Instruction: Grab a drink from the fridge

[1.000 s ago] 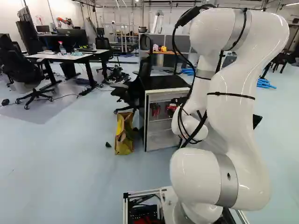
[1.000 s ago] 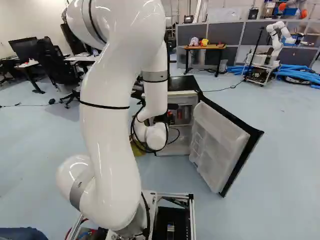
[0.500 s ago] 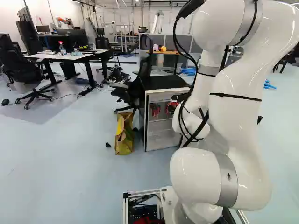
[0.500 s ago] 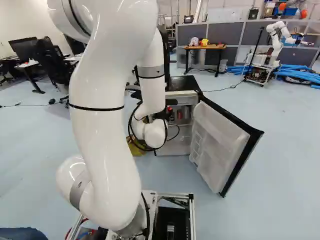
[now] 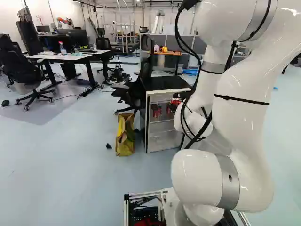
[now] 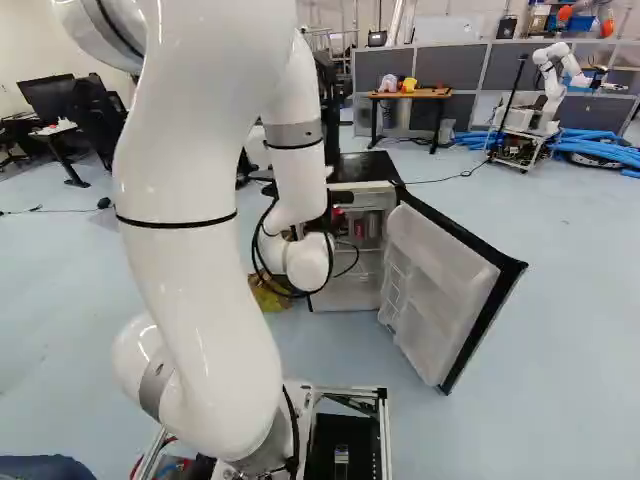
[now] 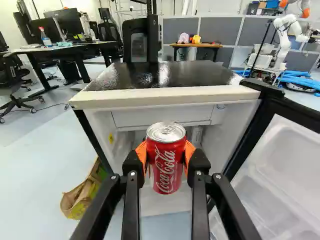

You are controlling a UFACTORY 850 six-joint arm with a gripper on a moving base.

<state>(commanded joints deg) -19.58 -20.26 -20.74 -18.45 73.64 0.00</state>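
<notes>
Black two-finger gripper (image 5: 180,95) is gripping a red and silver metal can (image 7: 167,160), orange pads (image 7: 140,153) pressing both sides. Can is sitting in front of the opening of the small white fridge with black top (image 7: 165,96). Can is standing upright, long axis vertical, silver tab end facing up. Wrist view is showing both finger contacts. Right base view is showing the white-lined fridge door (image 6: 435,285) hanging open; white arm (image 5: 242,122) is hiding it in left base view.
</notes>
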